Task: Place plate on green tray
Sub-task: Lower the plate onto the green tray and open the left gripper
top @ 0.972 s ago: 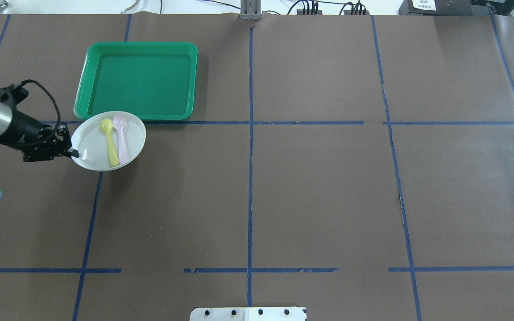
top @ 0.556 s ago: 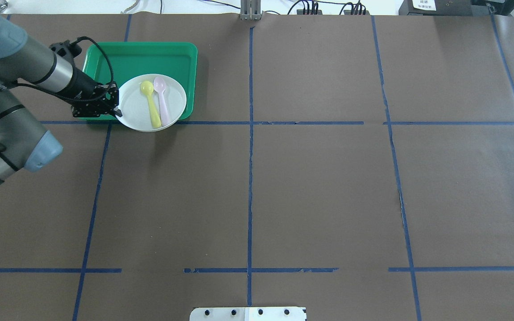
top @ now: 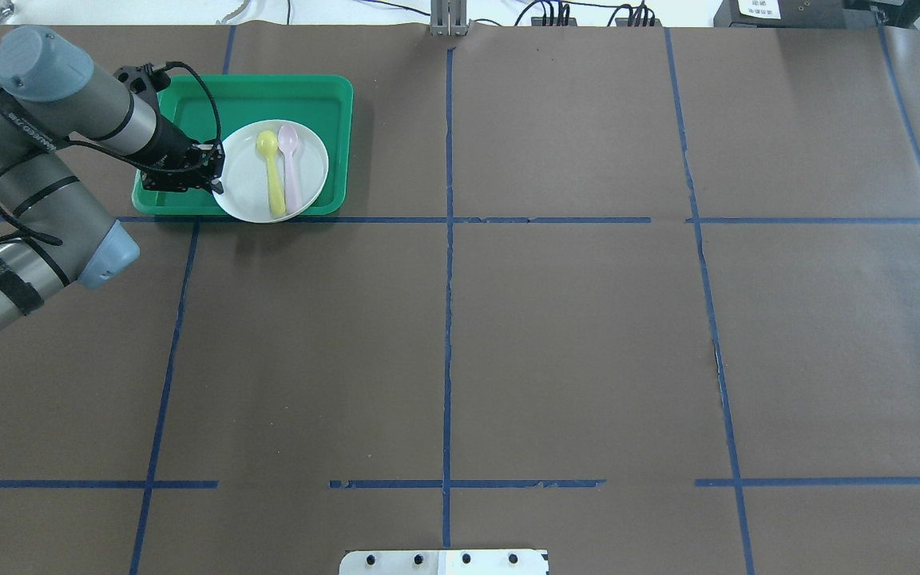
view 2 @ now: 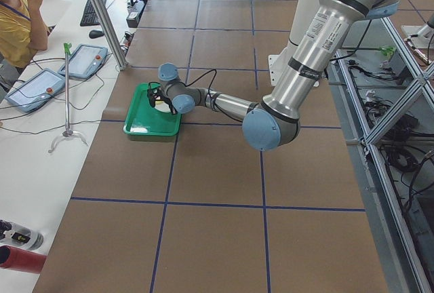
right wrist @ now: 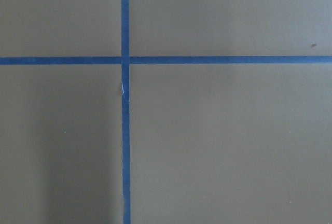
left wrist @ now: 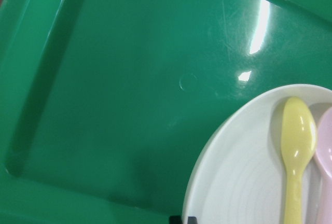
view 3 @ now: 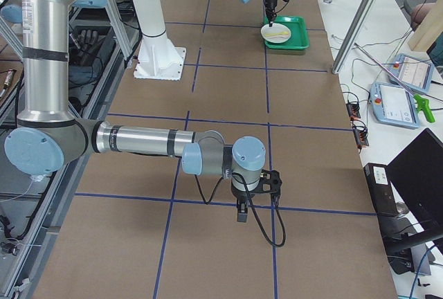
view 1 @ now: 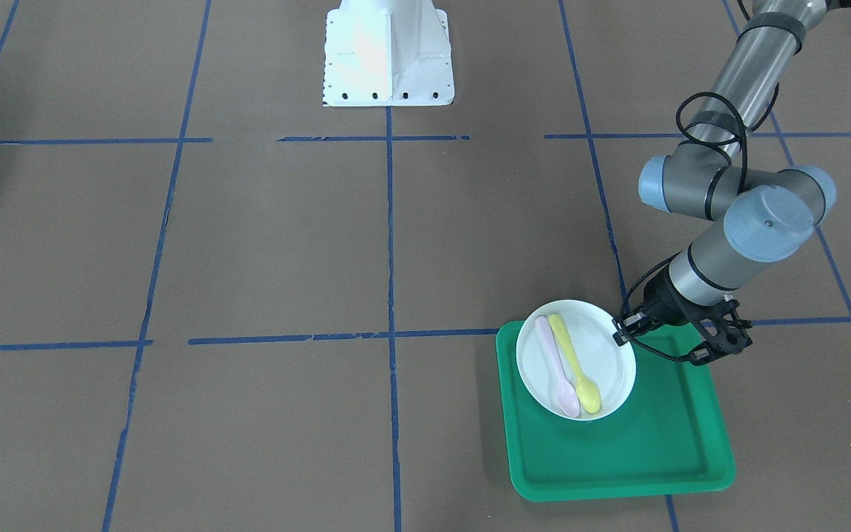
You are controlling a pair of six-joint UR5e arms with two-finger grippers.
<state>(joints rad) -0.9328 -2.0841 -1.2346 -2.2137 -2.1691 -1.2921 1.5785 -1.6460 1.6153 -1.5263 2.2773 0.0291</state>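
The white plate [top: 308, 172] carries a yellow spoon [top: 271, 172] and a pale pink spoon [top: 291, 166]. My left gripper [top: 216, 172] is shut on the plate's left rim and holds it over the robot-side part of the green tray [top: 268, 96]. The front-facing view shows the plate [view 1: 610, 362], the left gripper [view 1: 621, 330] and the tray [view 1: 617, 451]. In the left wrist view the plate [left wrist: 244, 182] casts a shadow on the tray floor [left wrist: 129, 79]. My right gripper [view 3: 241, 212] hangs over bare table far from the tray; I cannot tell whether it is open or shut.
Brown paper with blue tape lines [top: 448, 319] covers the table. The robot's white base plate [view 1: 388, 52] sits at the table's robot-side edge. An operator [view 2: 13, 22] and teach pendants [view 2: 85, 59] are beyond the table's far side.
My left gripper has carried the plate from the table on the robot side of the tray to over the tray, then a little further in over the last half second.
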